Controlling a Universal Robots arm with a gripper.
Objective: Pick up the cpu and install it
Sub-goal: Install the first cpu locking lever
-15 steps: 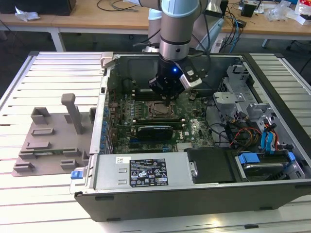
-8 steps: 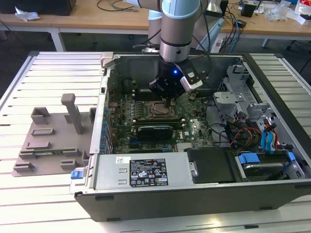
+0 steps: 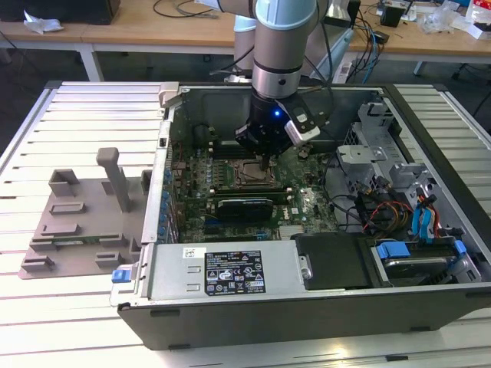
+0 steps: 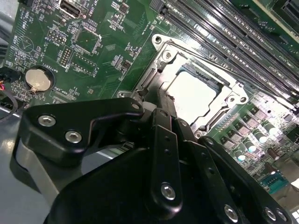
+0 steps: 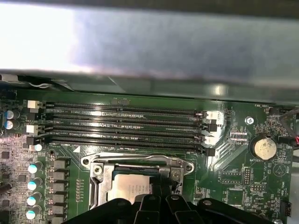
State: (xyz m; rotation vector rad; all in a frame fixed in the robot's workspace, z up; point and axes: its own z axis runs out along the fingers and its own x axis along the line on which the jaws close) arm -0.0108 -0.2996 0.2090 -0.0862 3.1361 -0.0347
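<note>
The gripper (image 3: 265, 157), its fingers drawn together with nothing between them, hangs straight down from the upright arm just over the cpu (image 4: 192, 92), a pale silvery square lying flat inside the metal-framed socket (image 5: 135, 175) on the green motherboard (image 3: 307, 201).

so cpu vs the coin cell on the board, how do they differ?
The cpu is square and pale, the coin cell battery round and silvery. The cpu lies inside the metal socket frame; the battery sits in its own round holder. The cpu looks larger. Both lie flat on the motherboard.
</note>
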